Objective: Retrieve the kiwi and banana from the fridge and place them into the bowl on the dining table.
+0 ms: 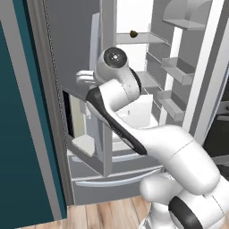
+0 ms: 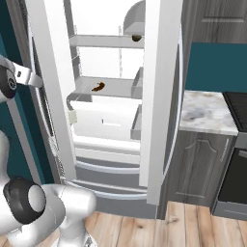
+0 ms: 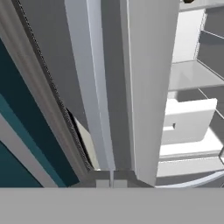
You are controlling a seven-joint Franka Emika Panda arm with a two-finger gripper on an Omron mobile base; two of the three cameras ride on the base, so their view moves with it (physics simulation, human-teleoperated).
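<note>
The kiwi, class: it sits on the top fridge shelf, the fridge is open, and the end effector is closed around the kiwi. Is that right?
Not quite. The end effector is shut, but not on the kiwi: in the hand view it is at the edge of the fridge door. The left base view shows the kiwi alone on the top shelf of the open fridge.

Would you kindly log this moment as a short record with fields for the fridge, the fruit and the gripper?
fridge: doors open, white shelved interior showing
kiwi: small dark fruit on an upper shelf
banana: brownish, lying on the middle shelf
gripper: shut, at the edge of the left fridge door, holding no fruit
floor: light wood planks
</note>
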